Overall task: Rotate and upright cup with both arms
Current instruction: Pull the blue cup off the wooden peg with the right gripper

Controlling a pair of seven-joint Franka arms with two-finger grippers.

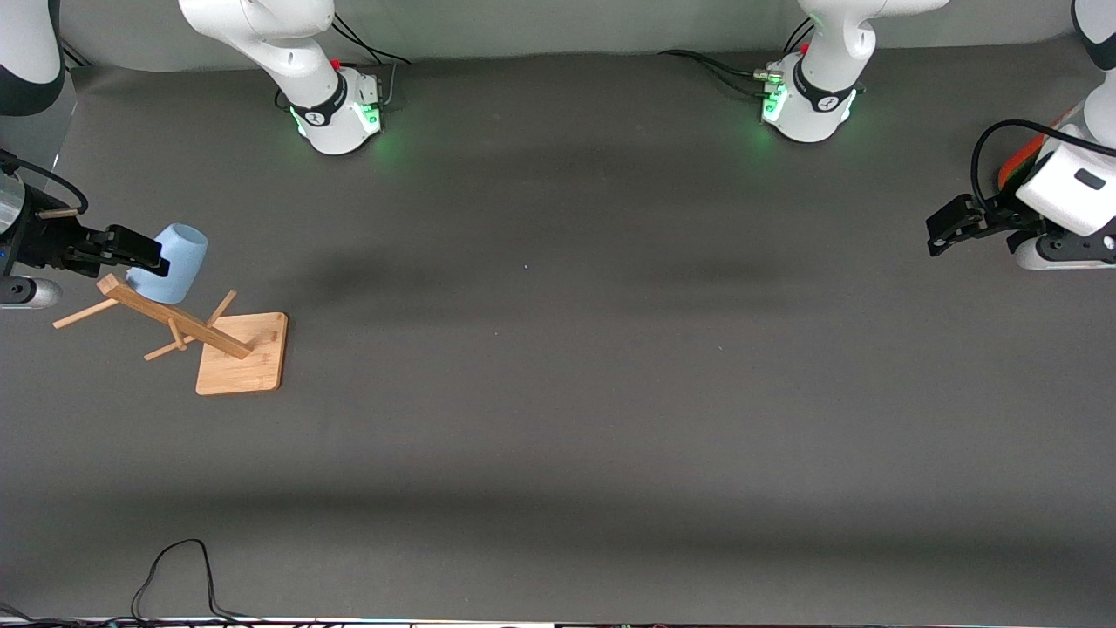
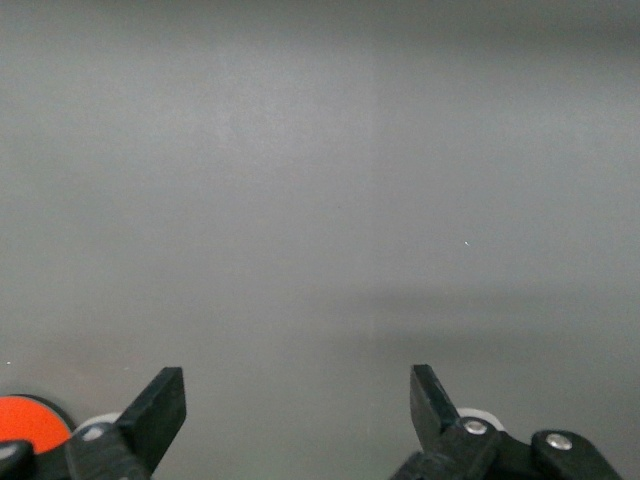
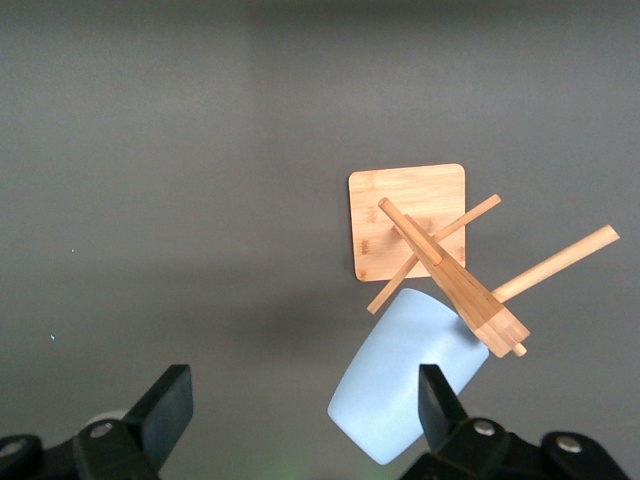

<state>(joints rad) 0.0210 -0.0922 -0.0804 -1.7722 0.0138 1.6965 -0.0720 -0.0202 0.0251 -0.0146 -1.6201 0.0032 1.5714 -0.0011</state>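
On the dark table [image 1: 558, 419] stand two arms, one wooden peg rack [image 1: 228, 347] and one pale-blue cup [image 1: 168, 262]. At nine o'clock the right gripper [image 1: 139, 251] hovers above the cup with spread fingers, cup hanging on a peg. At three o'clock the left gripper [image 1: 946, 231] waits, fingers wide.

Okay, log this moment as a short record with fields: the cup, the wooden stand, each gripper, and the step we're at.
cup: pale-blue cup at the right arm's end of the table, tilted, beside the top of the stand
stand: wooden peg rack on a square base, nearer the front camera than the cup
right gripper: right gripper open, above the cup, not closed on it
left gripper: left gripper open, nothing between its fingers, waiting at the left arm's end of the table
step: cup not yet grasped or upright
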